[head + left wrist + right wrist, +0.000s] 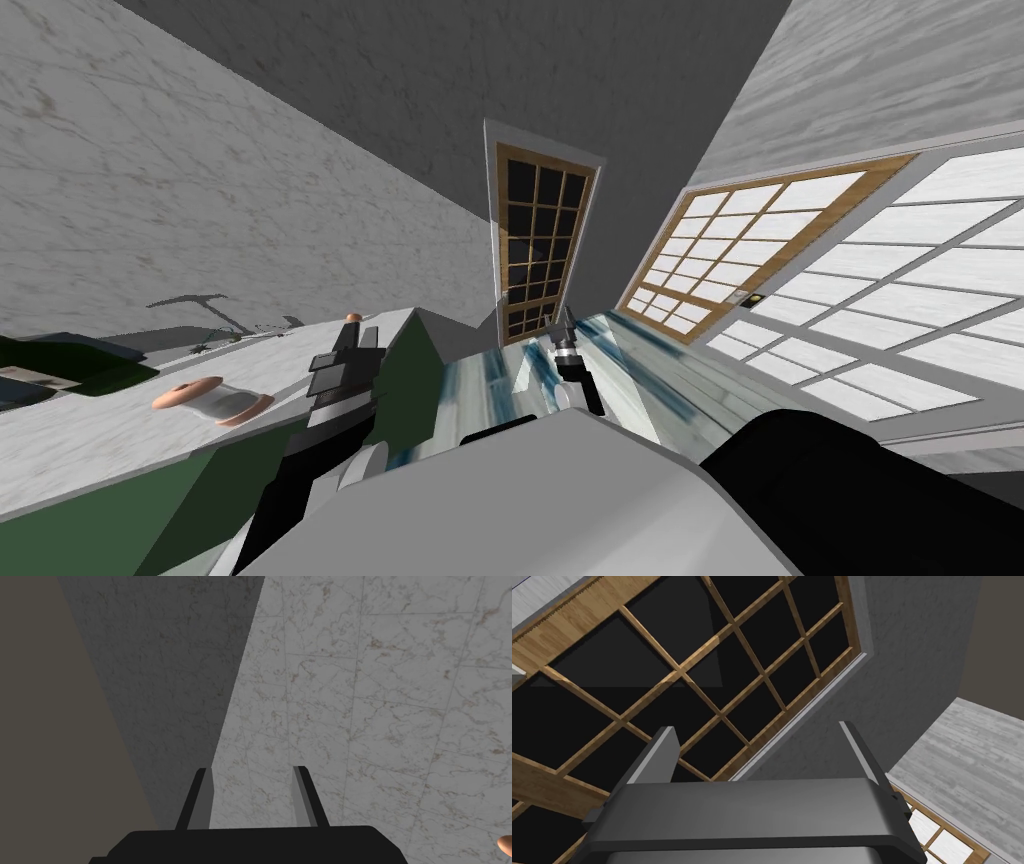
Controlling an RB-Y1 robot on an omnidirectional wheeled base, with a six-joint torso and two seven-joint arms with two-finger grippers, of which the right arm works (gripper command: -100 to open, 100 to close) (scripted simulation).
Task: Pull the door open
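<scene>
A tall door with a wooden lattice and dark panes stands in a grey frame straight ahead, at the far end of the floor. My right gripper is raised in front of its lower part, still some way short of it. In the right wrist view the same door lies beyond the right gripper, whose fingers stand open with nothing between them. My left gripper hangs over the counter edge on the left. In the left wrist view the left gripper is open and faces a marble wall.
A marble-topped counter with green fronts runs along the left; a white roll with peach ends lies on it. On the right wall are a second wooden lattice panel with white panes and a large window. Blue-streaked floor leads to the door.
</scene>
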